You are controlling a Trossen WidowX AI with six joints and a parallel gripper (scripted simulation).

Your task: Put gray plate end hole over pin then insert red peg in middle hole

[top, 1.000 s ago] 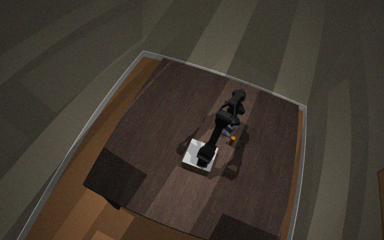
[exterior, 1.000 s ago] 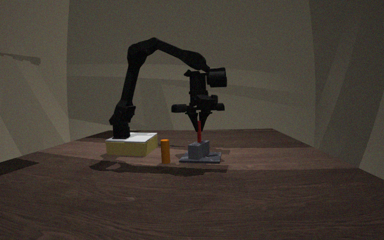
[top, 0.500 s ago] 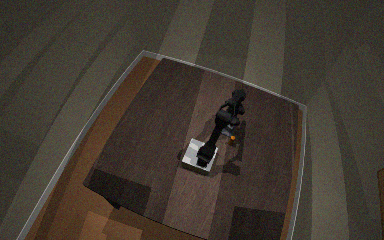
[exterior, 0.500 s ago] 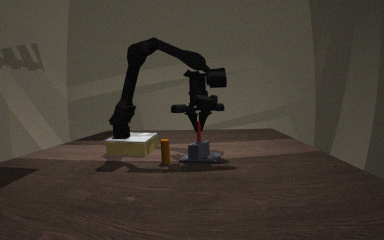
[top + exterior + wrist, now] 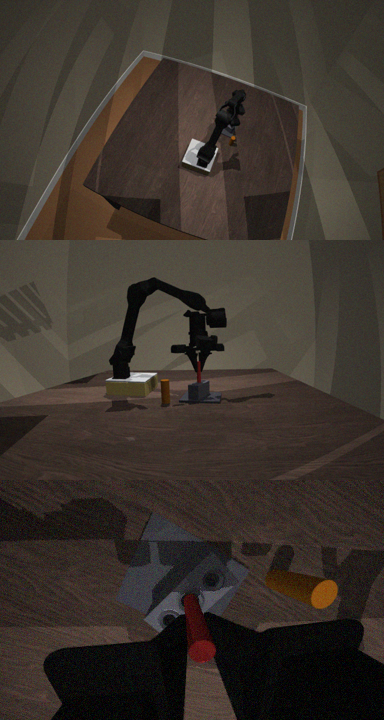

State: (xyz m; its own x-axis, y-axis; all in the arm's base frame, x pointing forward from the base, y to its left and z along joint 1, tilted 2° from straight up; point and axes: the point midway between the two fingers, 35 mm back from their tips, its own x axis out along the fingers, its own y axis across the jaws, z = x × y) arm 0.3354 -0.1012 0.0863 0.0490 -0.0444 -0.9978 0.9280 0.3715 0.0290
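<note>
The gray plate (image 5: 195, 392) (image 5: 202, 590), a thick bar with three round holes in a row, lies flat on the base (image 5: 216, 397) (image 5: 135, 587). The pin is hard to make out inside the end holes. The red peg (image 5: 199, 377) (image 5: 200, 637) stands nearly upright, its lower end at the plate's middle hole. Most of its length shows above the plate; how deep the tip sits is hidden. My gripper (image 5: 199, 370) (image 5: 194, 619) points down above the plate and is shut on the red peg at its middle. In the top view the arm covers the peg and the fingertips.
An orange cylinder (image 5: 231, 140) (image 5: 165, 391) (image 5: 295, 587) stands upright close beside the base, on the side towards the arm's mount. The arm's mount is a yellow box with a white top (image 5: 192, 147) (image 5: 127, 389). Striped shadows cross the table.
</note>
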